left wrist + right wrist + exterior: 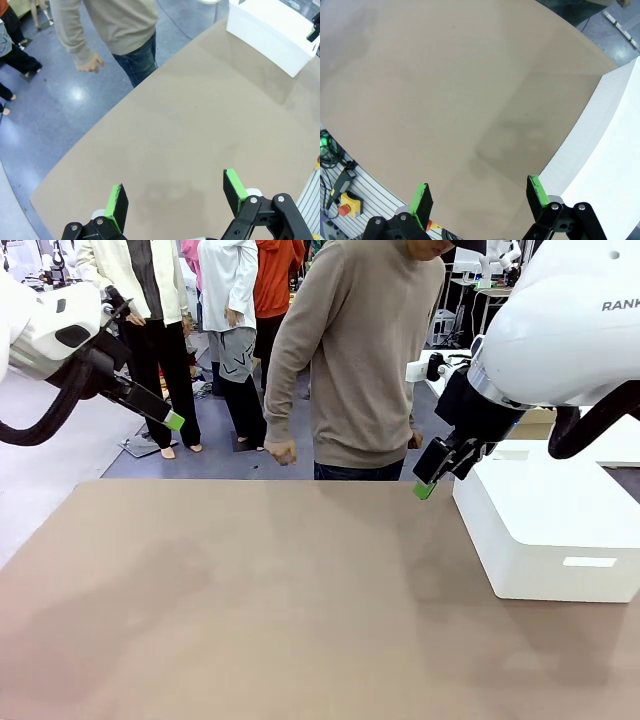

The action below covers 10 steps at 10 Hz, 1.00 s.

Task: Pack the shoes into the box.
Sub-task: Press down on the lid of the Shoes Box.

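The desk is a broad tan-brown surface, matte, with faint shadows on it. A white rectangular box sits at the desk's right edge, toward the far right corner; it has rounded upper edges and a small handle slot in its near side.

The left hand hangs above the desk's left edge near the far left corner, its two green-padded fingers spread wide apart with nothing between them. In the front view one green fingertip shows at the end of the black finger, out over the floor beyond the desk's corner.

The right hand hovers just beside the white box, over the desk near its far edge. Its fingers also stand fully apart and grip nothing; one pad lies close to the box's side without clearly touching it.

A person in a taupe sweater and dark jeans stands at the middle of the desk's far edge, arms down, one hand loosely curled at the desk's rim. More people stand farther back on the blue-grey floor.
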Motion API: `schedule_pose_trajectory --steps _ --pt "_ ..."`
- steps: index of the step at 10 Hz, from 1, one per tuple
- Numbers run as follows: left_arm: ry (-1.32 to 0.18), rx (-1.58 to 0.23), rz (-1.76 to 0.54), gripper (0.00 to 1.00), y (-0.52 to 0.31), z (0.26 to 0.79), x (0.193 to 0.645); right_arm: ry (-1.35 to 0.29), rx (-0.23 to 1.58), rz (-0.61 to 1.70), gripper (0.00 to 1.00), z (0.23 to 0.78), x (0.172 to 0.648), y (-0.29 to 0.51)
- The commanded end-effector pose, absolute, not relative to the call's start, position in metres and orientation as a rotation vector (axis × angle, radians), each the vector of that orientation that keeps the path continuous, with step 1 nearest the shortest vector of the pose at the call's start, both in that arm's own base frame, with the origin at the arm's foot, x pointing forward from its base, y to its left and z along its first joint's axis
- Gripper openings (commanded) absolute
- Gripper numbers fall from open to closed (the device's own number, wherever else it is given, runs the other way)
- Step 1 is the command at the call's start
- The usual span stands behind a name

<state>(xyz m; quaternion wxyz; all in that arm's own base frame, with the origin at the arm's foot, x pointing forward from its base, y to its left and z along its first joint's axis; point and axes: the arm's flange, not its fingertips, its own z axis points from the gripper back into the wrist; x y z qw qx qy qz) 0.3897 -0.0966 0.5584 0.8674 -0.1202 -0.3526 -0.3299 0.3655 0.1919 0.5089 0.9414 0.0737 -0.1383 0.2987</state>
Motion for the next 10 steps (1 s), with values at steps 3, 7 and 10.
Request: schedule_pose_trajectory --steps 3,7,10 --pt "-0.745 -0.244 -0.678 1.0 -0.0962 0.5577 0.3892 -0.291 0.152 0.607 1.0 0.5094 0.3676 0.1928" --pt "-0.745 -0.244 -0.678 1.0 -0.0962 0.5577 0.3892 -0.291 0.152 0.607 1.0 0.5094 0.3676 0.1928" --pt "-0.745 -0.244 -0.678 1.0 -0.0962 0.5577 0.3892 -0.291 0.152 0.607 1.0 0.5094 0.3676 0.1928"
